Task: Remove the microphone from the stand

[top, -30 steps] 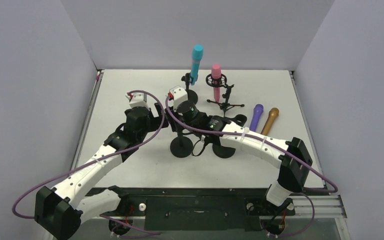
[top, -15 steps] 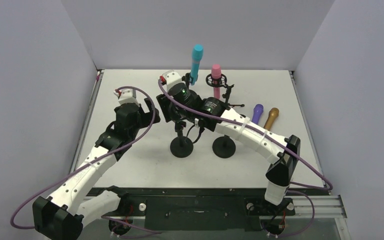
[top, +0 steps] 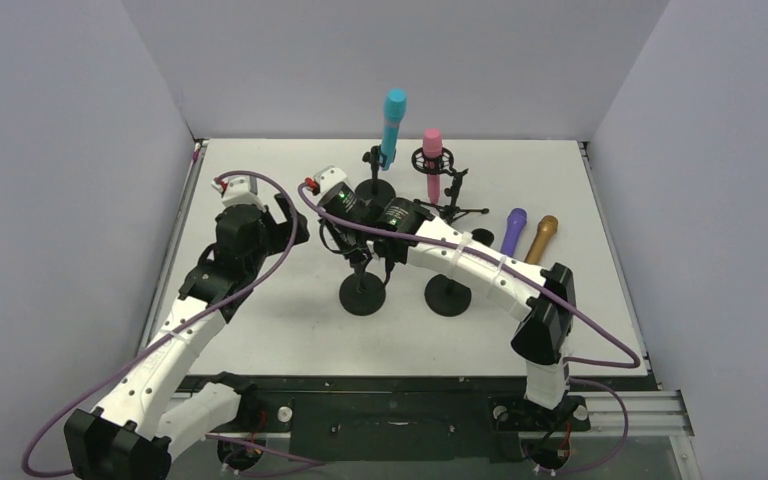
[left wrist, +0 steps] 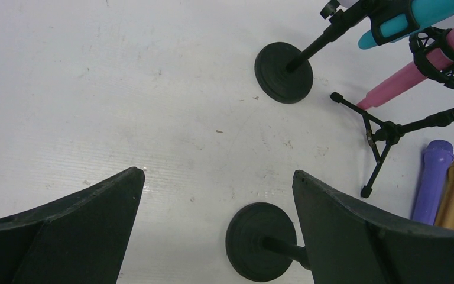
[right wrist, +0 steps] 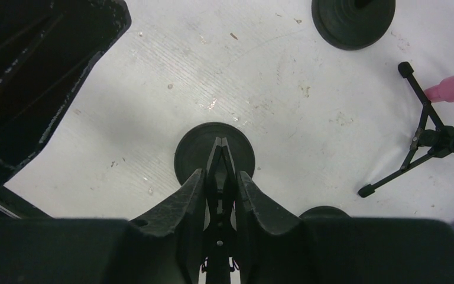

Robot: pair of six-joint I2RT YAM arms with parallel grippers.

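Two microphones sit mounted at the back: cyan microphone (top: 393, 118) on a round-base stand (top: 374, 190), pink microphone (top: 432, 148) in a tripod (top: 450, 207) shock mount. Nearer, right gripper (right wrist: 221, 173) fingers are pinched onto the clip atop the middle stand (right wrist: 186, 155). The left gripper (left wrist: 217, 173) fingers are spread wide over the table (left wrist: 153, 89).

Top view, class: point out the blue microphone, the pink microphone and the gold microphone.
blue microphone (top: 391, 128), top view, on its handle below the head.
pink microphone (top: 432, 178), top view, on its handle below the ring mount.
gold microphone (top: 539, 243), top view, on the middle of its body.
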